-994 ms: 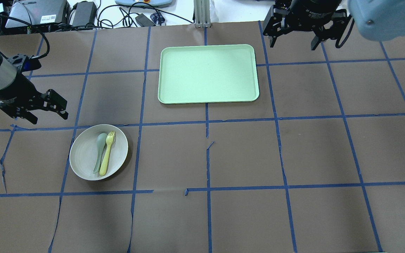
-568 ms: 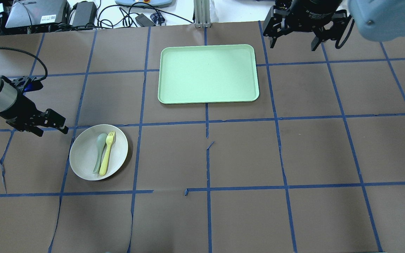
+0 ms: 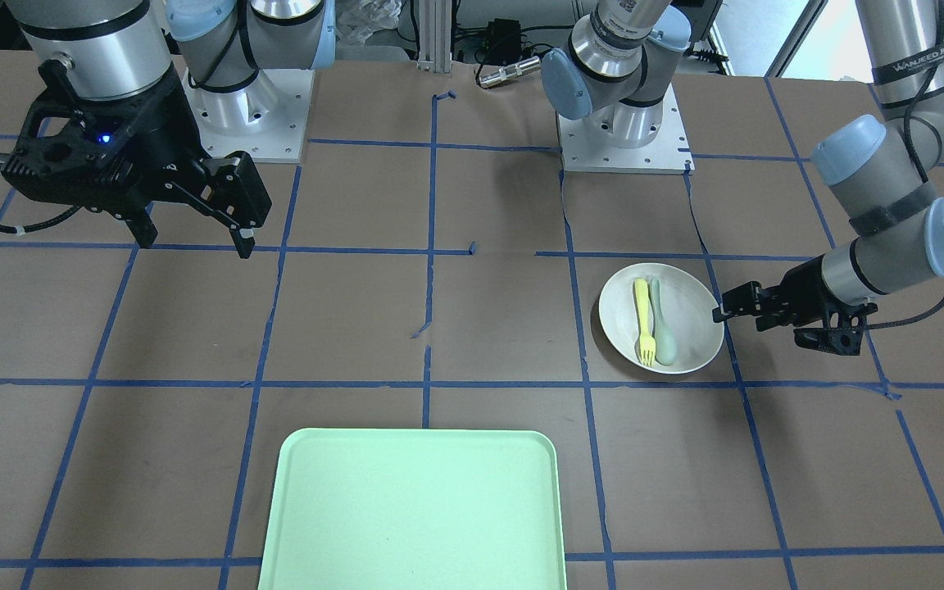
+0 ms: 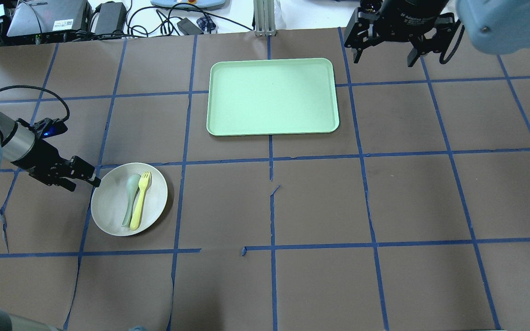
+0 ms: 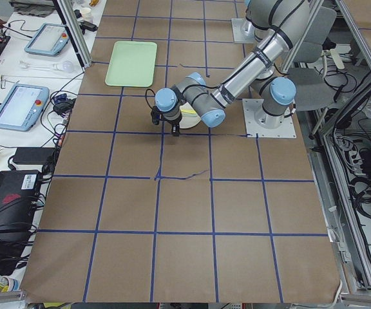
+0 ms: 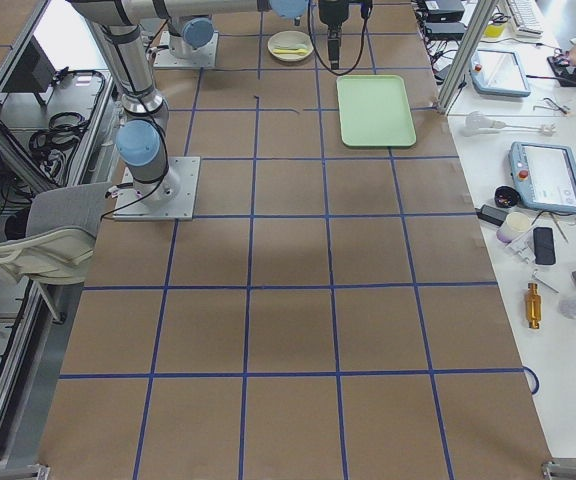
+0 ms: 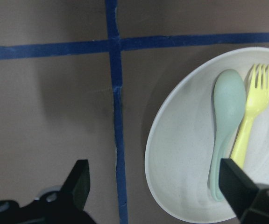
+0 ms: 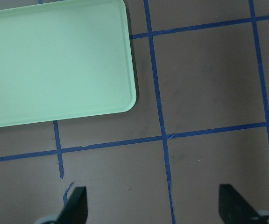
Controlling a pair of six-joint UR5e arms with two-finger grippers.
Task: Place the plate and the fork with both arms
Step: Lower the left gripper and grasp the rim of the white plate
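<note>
Plate (image 4: pixel 108 209): round, shallow, off-white and matte, with a faintly speckled, raised rim. It lies flat on the table (image 4: pixel 320 202). Fork (image 4: pixel 140 202): slim yellow plastic, lying inside the plate with its tines toward 12 o'clock in the overhead view. Spoon (image 4: pixel 130 191): pale grey-green, smooth, just beside the fork at its 9 o'clock; the handles are close, can't tell if they touch. Tray (image 4: pixel 272 96): light-green rectangle with rounded corners and a low lip. The plate sits at the tray's 8 o'clock, well apart from it.

The table is covered in brown matte sheeting with a blue tape grid; some seams are torn or lifted. Cables, power bricks and a laptop sit along the far edge. Operator benches with pendants show in the side views.

Left gripper (image 4: pixel 84 185): black, low, at the plate's 10 o'clock. The jaws are spread wide and hold nothing. In the wrist view one finger is over the plate's inside and the other over bare table, so they straddle the rim. It doesn't touch the rim.

Right gripper (image 4: pixel 383 59): at the tray's 2 o'clock, raised, jaws wide apart and empty, well apart from the plate.
</note>
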